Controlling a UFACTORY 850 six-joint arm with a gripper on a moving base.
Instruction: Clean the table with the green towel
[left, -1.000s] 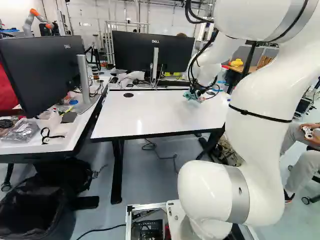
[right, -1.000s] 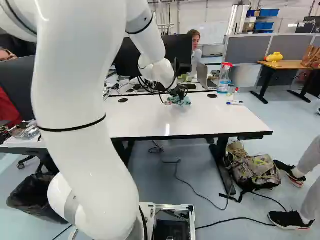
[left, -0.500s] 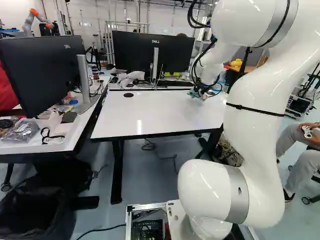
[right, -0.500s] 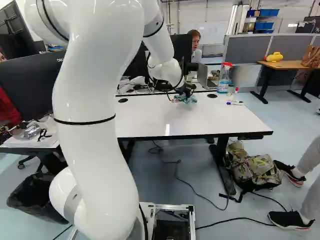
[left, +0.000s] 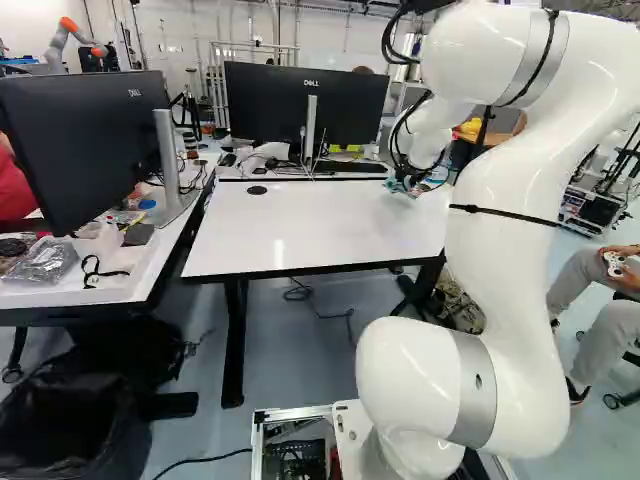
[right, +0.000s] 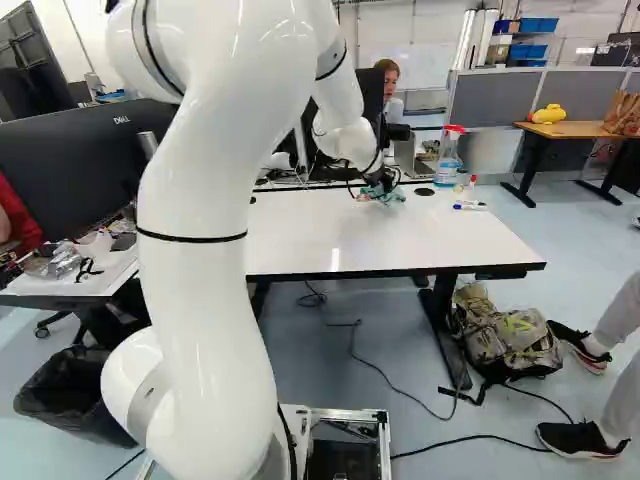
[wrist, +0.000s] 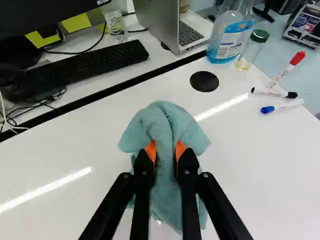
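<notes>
In the right base view my gripper (right: 380, 184) is low over the far part of the white table (right: 420, 240), near its back edge. The wrist view has the gripper (wrist: 165, 152) shut on the green towel (wrist: 167, 122), a bunched fold of it squeezed between the orange pads. The towel's loose parts spread ahead of the fingers and beneath them, on the tabletop as far as can be seen. In the left base view the arm partly hides the towel.
A spray bottle (wrist: 231, 35), a small jar (wrist: 252, 49) and several markers (wrist: 285, 72) stand or lie at the table's far right corner. Beyond the back edge are a keyboard (wrist: 85, 67), laptop (wrist: 165, 22) and monitor (left: 305, 105). Another robot (left: 75, 38) stands far back left.
The arm has swung to the right, and my gripper has carried the towel rightward along the far part of the table. The base has stayed put.
</notes>
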